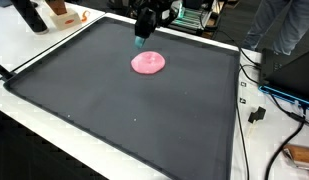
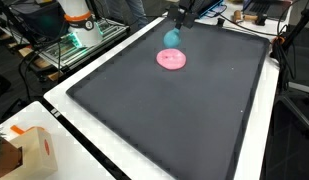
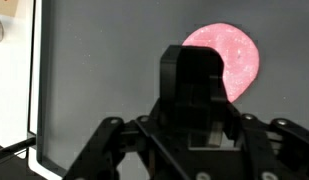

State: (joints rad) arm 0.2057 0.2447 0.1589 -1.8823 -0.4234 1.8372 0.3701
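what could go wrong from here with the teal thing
1. The teal object sits at the tip of the gripper, but no view shows the grip clearly; it might drop onto the black mat.
2. In the wrist view the gripper's body covers part of the pink disc, so lining up over it may go off-centre.
3. Clutter stands just behind the mat's far edge, near the gripper; a wide swing might hit it.

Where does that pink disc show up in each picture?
In an exterior view: pink disc upper centre, below the pincer.
In an exterior view: the disc upper centre.
Wrist view: top right, partly behind the pincer.
Shared landmark: dark mat under it.
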